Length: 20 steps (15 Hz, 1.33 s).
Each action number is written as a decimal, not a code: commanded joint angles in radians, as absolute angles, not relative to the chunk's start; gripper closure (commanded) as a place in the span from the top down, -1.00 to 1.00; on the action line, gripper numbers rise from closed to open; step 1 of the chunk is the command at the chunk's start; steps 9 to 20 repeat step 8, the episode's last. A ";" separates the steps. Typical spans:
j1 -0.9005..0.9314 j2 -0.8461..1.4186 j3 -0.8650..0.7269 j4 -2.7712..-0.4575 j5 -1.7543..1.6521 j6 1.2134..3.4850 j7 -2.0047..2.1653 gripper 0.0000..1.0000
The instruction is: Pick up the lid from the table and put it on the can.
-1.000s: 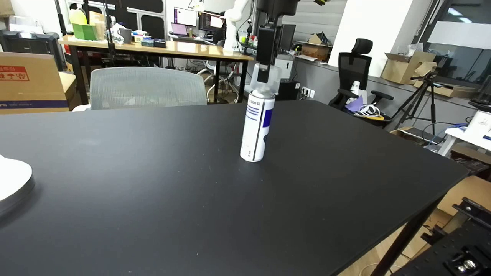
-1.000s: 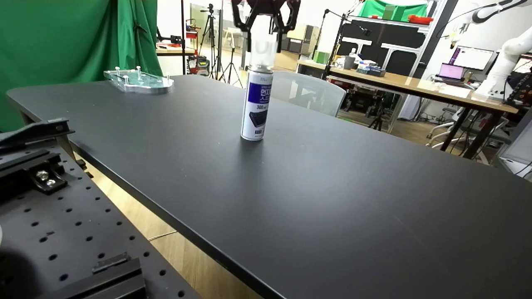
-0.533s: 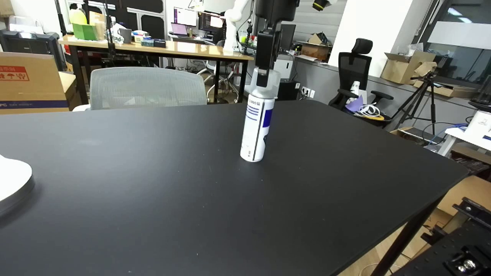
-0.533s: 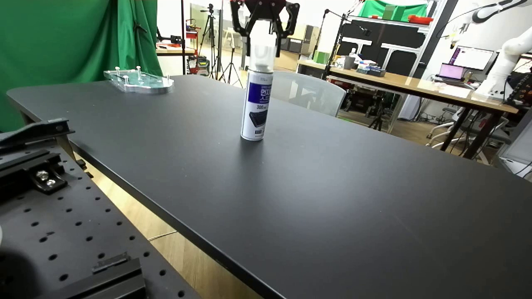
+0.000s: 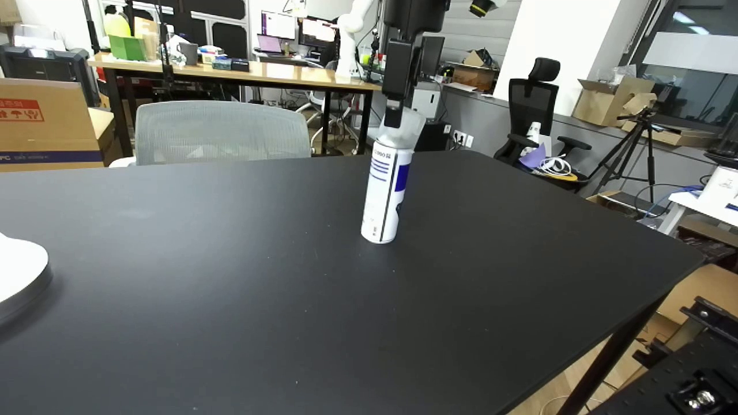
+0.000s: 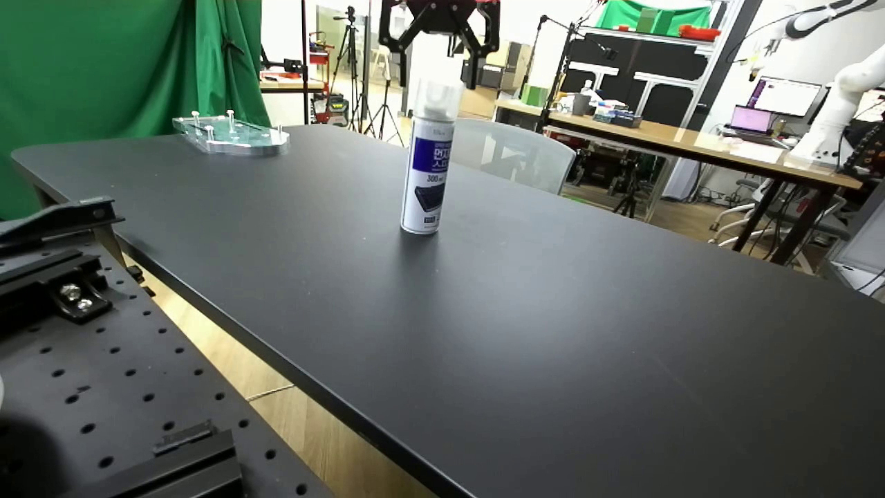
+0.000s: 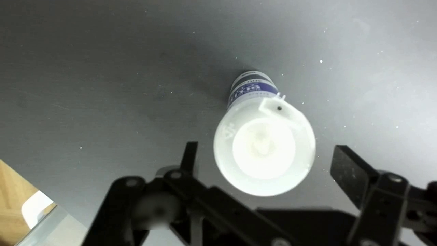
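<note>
The can [image 5: 381,196], white with a blue band, stands upright on the dark table and shows in both exterior views. On its top sits the translucent lid [image 6: 438,101], leaning a little to one side in an exterior view [image 5: 402,129]. From above, in the wrist view, the lid [image 7: 263,184] covers the can's top, and part of the can's label [image 7: 252,89] shows beyond it. My gripper [image 7: 266,160] is open around the lid's upper part, with a gap on each side between lid and fingers [image 7: 351,174]. How firmly the lid is seated cannot be made out.
A clear plate with white pegs [image 6: 235,136] lies at the table's far end in an exterior view. A white rounded object [image 5: 20,268] is at the table's side in an exterior view. A mesh chair [image 5: 222,132] stands behind the table [image 5: 230,323].
The lid came down onto the can along with my gripper. Since then the fingers have spread apart and let go of the lid, which now leans slightly. The can has stayed in place.
</note>
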<state>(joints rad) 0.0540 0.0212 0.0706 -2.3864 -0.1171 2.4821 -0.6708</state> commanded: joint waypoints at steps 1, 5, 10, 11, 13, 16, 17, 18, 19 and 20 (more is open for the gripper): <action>0.054 -0.001 0.067 -2.378 -0.117 2.466 -0.638 1.00; 0.050 -0.042 0.061 -2.386 -0.119 2.460 -0.634 1.00; 0.046 -0.093 0.050 -2.395 -0.115 2.438 -0.639 1.00; 0.046 -0.093 0.050 -2.395 -0.115 2.438 -0.639 1.00; 0.046 -0.093 0.050 -2.395 -0.115 2.438 -0.639 1.00; 0.046 -0.093 0.050 -2.395 -0.115 2.438 -0.639 1.00; 0.046 -0.093 0.050 -2.395 -0.115 2.438 -0.639 1.00; 0.046 -0.093 0.050 -2.395 -0.115 2.438 -0.639 1.00; 0.046 -0.093 0.050 -2.395 -0.115 2.438 -0.639 1.00; 0.046 -0.093 0.050 -2.395 -0.115 2.438 -0.639 1.00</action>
